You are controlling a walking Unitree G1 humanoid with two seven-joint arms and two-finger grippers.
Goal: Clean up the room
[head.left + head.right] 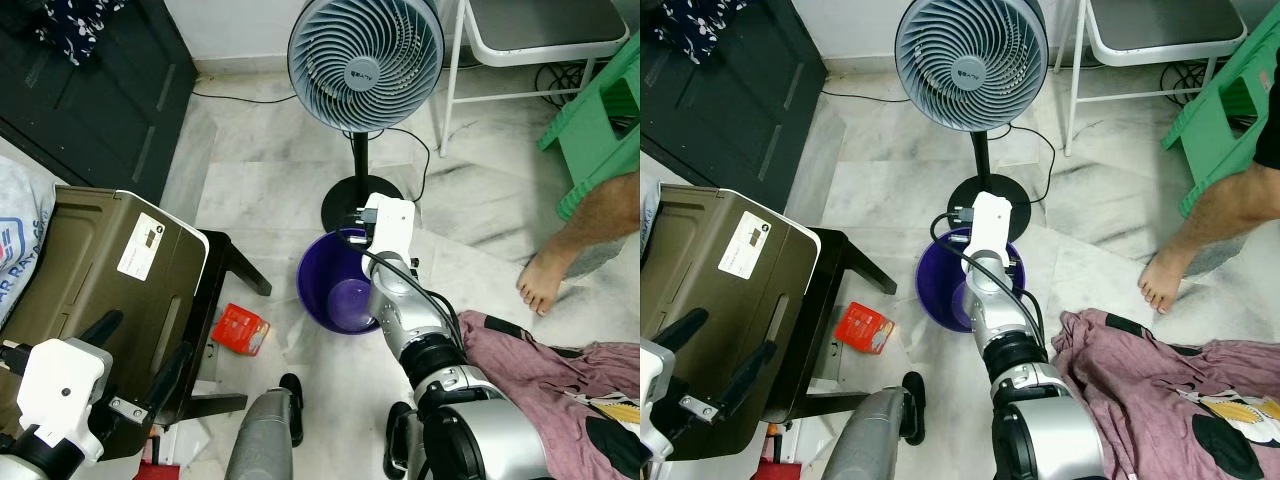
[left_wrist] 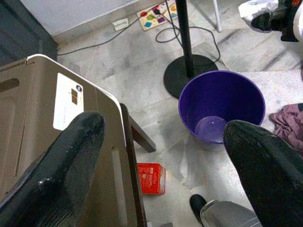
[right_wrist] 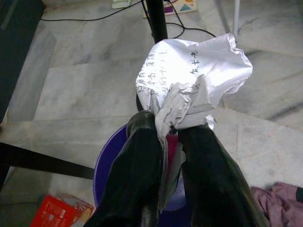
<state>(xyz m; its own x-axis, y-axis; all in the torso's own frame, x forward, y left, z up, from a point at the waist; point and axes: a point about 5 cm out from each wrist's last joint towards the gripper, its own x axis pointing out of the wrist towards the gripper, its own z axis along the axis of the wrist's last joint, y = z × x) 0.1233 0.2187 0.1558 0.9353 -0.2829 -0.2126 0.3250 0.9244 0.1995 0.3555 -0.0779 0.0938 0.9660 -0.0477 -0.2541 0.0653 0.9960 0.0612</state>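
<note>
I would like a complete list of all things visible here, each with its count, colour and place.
bin: 1, purple, on the floor before the fan base
wrapper: 1, silver, crumpled, held above the bin
box: 1, red, on the floor left of the bin
fan: 1, blue-grey head, black stand, behind the bin
case: 1, olive, on a black stand at left
cloth: 1, maroon, on the floor at right
chair: 1, white frame, far right
stool: 1, green, right edge
person's foot: 1, bare, right
left claw: open, over the case
right claw: shut on the wrapper
</note>
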